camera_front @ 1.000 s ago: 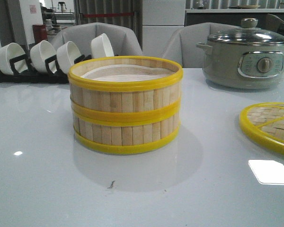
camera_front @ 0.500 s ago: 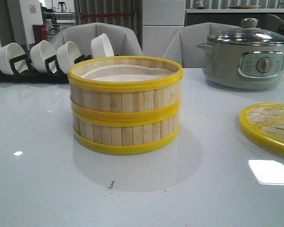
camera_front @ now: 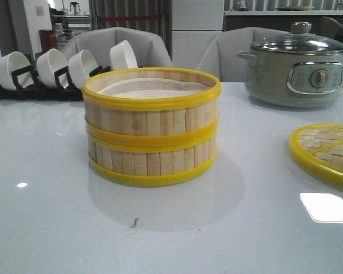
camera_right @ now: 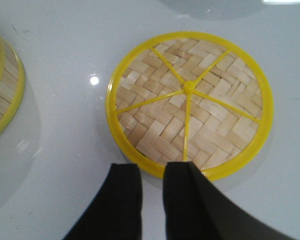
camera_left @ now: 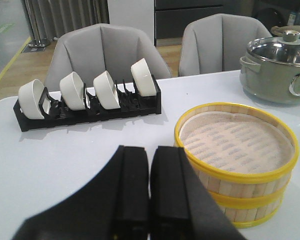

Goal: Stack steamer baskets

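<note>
Looking forward over the table (camera_front: 46, 228), the two steamer baskets (camera_front: 151, 127) sit one on the other near the middle, rims lined up, so the stacking looks done; neither arm shows in this view. A woven lid (camera_front: 326, 153) lies flat well to the right, with a cooker (camera_front: 297, 65) and a rack of bowls (camera_front: 63, 68) behind. By my reading the baskets are light and fairly stiff, thin bamboo slats between smooth plastic rims that could slip; the firmest hold would be across a rim or the wall, pinched gently so the slats don't crack. From the left wrist, the left gripper (camera_left: 150, 190) is held well back from the stack (camera_left: 237, 162), above the table and clear of it, its black fingers (camera_left: 132, 185) pressed together on nothing. From the right wrist, the right gripper (camera_right: 152, 195) hovers over the near edge of the lid (camera_right: 190, 100), pointing down, fingers (camera_right: 182, 195) a little apart with nothing between them; whether they touch the lid I cannot tell. An edge of the stack (camera_right: 2, 95) shows off to one side.
</note>
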Controlling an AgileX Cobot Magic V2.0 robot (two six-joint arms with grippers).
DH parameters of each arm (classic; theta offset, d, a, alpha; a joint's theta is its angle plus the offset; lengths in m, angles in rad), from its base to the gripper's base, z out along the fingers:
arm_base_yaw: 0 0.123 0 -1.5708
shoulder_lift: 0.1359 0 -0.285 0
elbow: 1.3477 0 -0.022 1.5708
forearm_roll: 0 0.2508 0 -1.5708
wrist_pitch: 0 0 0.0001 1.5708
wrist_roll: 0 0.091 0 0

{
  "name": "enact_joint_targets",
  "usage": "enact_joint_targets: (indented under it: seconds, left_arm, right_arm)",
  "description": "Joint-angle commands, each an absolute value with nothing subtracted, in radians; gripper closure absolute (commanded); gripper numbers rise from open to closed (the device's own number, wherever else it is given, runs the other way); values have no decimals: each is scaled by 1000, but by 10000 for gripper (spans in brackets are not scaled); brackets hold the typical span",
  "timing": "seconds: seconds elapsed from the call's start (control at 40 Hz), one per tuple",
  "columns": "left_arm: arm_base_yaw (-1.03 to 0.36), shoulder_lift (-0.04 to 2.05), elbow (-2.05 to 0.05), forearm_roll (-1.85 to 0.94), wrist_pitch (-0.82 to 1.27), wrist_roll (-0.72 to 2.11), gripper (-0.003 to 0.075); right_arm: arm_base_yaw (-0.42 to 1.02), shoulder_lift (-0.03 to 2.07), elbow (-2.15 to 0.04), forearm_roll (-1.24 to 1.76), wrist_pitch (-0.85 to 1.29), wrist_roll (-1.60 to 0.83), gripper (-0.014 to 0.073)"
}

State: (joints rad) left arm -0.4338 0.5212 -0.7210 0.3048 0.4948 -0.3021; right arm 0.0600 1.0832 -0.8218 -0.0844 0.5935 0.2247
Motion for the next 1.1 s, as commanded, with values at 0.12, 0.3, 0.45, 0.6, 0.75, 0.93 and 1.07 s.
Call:
enact_joint_targets:
  seconds: [0.12,0.3,0.45,0.6,0.75,0.93,1.07]
  left_arm:
    - [-434,531,-748,311,418,-313,633]
    - [-434,531,-748,311,418,-313,633]
    - [-434,531,-748,311,418,-313,633]
    - [-434,531,-748,311,418,-313,633]
    - [-434,532,-748,311,418,-313,633]
    - [-434,532,-748,311,418,-313,633]
    - [-434,532,-748,311,418,-313,633]
  right_arm:
    - [58,1297,-982,-91,525,201,270]
    - [55,1424,-1060,-103,525,201,270]
    - [55,1506,-1110,-103,520,201,270]
    - [55,1552,-1145,-103,518,201,270]
    - [17,1569,-1152,-103,521,201,270]
    - [-35,1571,-1152,-103,522,201,270]
    - [-50,1585,-1152,-103,507,201,270]
